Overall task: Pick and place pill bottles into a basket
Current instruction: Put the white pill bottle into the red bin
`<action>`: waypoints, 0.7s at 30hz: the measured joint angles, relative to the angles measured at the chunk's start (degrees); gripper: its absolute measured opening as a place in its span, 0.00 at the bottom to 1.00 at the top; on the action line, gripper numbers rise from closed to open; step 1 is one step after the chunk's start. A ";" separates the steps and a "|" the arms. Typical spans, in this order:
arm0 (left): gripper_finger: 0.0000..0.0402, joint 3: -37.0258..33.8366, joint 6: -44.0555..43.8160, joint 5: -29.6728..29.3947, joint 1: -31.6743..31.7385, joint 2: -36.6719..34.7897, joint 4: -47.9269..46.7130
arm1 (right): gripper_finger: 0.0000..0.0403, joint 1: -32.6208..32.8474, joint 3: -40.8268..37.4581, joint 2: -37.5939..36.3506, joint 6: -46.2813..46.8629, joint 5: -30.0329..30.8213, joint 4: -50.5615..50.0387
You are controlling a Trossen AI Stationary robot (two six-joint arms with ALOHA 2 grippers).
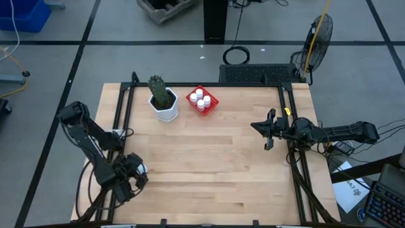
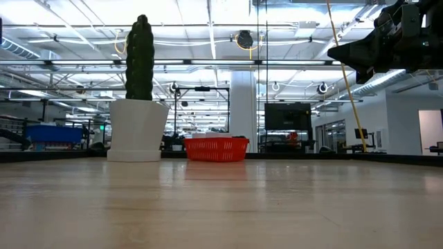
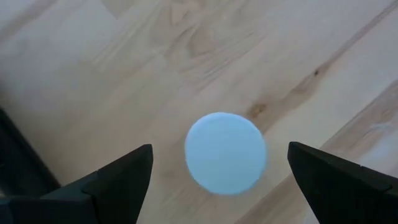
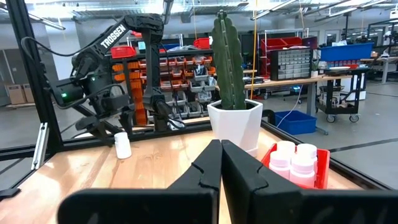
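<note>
At the lower left of the high view, the left claw hangs wide open, holding nothing, over the last pill bottle standing on the table. Four bottles sit in the basket at upper centre. An off-centre descent could topple it. The right claw is closed, empty, at mid right.

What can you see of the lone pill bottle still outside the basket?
The pill bottle is small, white and cylindrical with a round white cap, plastic by its look. It stands upright on the wooden table near the front left corner, right under the left gripper, whose open fingers flank it without touching. Nothing else touches it.
</note>
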 joint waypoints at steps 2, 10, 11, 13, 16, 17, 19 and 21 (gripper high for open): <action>0.94 -0.72 0.65 -0.60 0.09 0.00 1.32 | 0.01 0.00 0.00 0.00 0.00 -0.01 0.01; 0.91 -0.89 0.98 -2.55 0.09 0.00 2.09 | 0.01 0.02 0.00 -0.02 0.00 0.00 0.02; 0.89 -0.89 0.94 -2.04 0.09 0.00 2.08 | 0.01 0.00 0.01 0.00 0.00 -0.01 0.00; 0.83 -0.89 0.76 -1.13 0.09 0.00 2.13 | 0.01 0.02 0.01 -0.02 0.00 -0.01 0.02; 0.73 -0.89 0.82 -0.93 0.09 0.00 2.11 | 0.01 0.02 -0.01 0.01 0.00 -0.01 0.00; 0.70 -0.89 0.82 -0.98 0.09 0.00 2.11 | 0.01 0.02 -0.01 -0.01 0.00 0.00 0.02; 0.64 -0.89 0.91 -1.27 0.09 0.00 2.10 | 0.01 0.00 -0.01 0.00 0.00 -0.01 0.01; 0.58 -0.89 0.98 -2.22 0.09 0.00 2.07 | 0.01 -0.01 -0.02 0.00 0.00 0.02 0.00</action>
